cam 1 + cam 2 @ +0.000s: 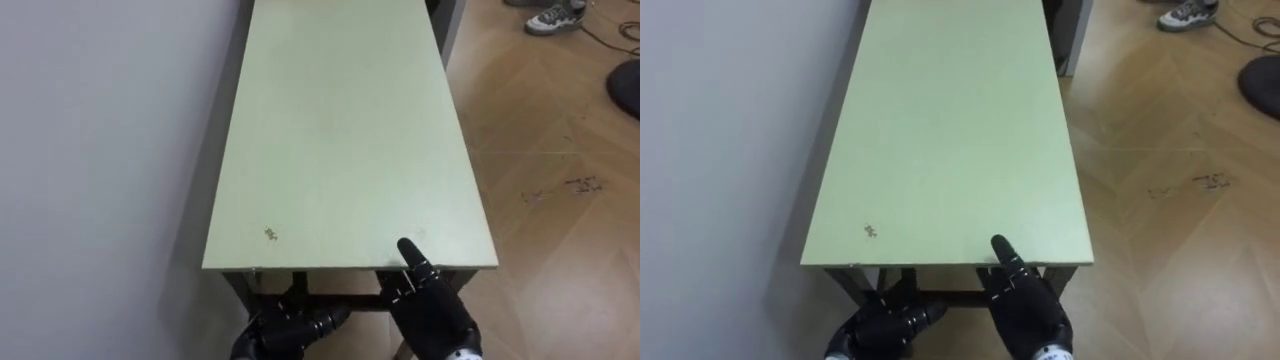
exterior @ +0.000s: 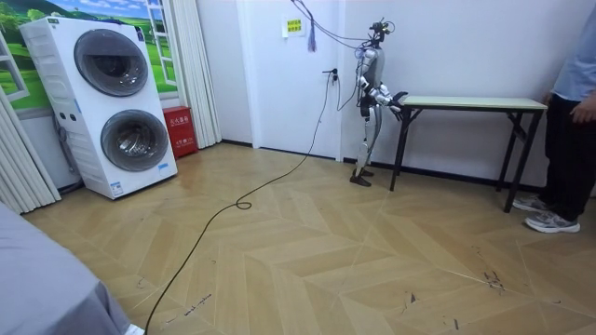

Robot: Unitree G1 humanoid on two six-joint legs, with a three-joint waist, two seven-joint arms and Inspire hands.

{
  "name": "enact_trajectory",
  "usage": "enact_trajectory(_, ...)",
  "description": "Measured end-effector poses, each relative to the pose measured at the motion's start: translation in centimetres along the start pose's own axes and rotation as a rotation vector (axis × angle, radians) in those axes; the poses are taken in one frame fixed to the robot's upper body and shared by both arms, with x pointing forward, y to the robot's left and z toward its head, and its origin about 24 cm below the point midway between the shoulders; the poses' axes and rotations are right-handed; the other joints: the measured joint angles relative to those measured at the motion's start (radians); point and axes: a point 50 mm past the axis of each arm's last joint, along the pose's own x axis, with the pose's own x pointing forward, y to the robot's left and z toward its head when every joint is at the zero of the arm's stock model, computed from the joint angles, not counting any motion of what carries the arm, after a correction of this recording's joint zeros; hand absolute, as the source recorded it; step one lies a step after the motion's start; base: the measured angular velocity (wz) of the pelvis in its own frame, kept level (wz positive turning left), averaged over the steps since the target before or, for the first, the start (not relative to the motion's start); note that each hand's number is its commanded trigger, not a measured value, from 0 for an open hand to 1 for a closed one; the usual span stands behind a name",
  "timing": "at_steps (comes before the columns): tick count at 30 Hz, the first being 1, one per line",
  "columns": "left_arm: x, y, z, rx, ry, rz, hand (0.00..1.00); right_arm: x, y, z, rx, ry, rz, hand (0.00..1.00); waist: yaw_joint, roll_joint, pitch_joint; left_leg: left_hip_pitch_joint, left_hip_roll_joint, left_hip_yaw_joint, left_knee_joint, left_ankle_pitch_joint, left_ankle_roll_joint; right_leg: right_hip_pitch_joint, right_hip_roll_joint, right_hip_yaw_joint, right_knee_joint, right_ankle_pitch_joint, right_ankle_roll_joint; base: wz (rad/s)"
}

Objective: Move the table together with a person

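A: Nearest?
B: The left hand (image 1: 285, 325) low under the near edge of the table (image 1: 350, 130), the right hand (image 1: 432, 310) against that edge; grip unreadable on both.
A: Table?
B: Standing along the wall (image 1: 100, 150), robot at one end, person (image 2: 570, 130) at the other.

Wall (image 1: 100, 150) beside table's (image 1: 340, 130) left, open floor (image 1: 560, 200) right

Your robot's left hand (image 1: 290, 328) and right hand (image 1: 432, 305) are glossy black, jointed shells. Pale dots speckle the right hand's fingers (image 1: 410, 255), and a white tag (image 1: 462, 353) sits behind them at the wrist. The person (image 2: 570, 121) wears a light blue top (image 2: 575, 65), dark trousers (image 2: 563, 158) and grey-white trainers (image 2: 549, 221).
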Motion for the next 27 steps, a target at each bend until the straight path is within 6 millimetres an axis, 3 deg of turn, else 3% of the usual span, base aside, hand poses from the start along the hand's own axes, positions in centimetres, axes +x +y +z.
enact_trajectory(9, -0.6, 1.6, -0.7, 0.056, 0.076, 0.04, 0.0, -0.4, -1.0, -1.3, -0.107, 0.145, 0.028, 0.0, 0.0, -0.014, -0.0041, 0.0, 0.001, 0.0, 0.001, -0.001, 0.001, 0.003, 0.0, -0.02, -0.008, 0.0, 0.0, 0.0)
enact_trajectory(15, -1.2, 3.0, -0.9, 0.131, 0.12, 0.072, 0.0, -0.8, -2.8, -1.5, -0.39, 0.312, -0.024, 0.0, -0.001, -0.026, -0.0076, 0.007, 0.001, -0.008, 0.007, -0.001, 0.001, 0.022, 0.0, -0.025, -0.024, 0.0, 0.0, 0.04)
enact_trajectory(21, -2.0, 5.5, -2.0, 0.197, 0.207, 0.171, 0.0, -1.7, -5.9, -1.2, -0.732, 0.518, -0.166, 0.0, -0.003, -0.039, -0.0035, 0.014, 0.001, -0.019, -0.004, -0.002, 0.001, 0.033, 0.0, -0.04, -0.022, 0.0, 0.0, 0.04)
enact_trajectory(25, -2.7, 7.3, -2.5, 0.251, 0.266, 0.242, 0.0, -2.4, -7.5, -0.7, -0.837, 0.592, -0.255, 0.0, -0.001, -0.055, -0.0018, 0.009, 0.001, -0.025, 0.003, -0.002, 0.001, 0.036, -0.001, -0.044, -0.026, 0.0, 0.0, 0.06)
enact_trajectory(27, -3.1, 8.3, -2.5, 0.258, 0.283, 0.286, 0.0, -2.6, -8.2, -0.3, -0.895, 0.612, -0.306, 0.0, 0.0, -0.063, -0.007, 0.011, 0.001, -0.025, 0.007, -0.002, 0.001, 0.047, 0.0, -0.05, -0.038, 0.001, 0.0, 0.02)
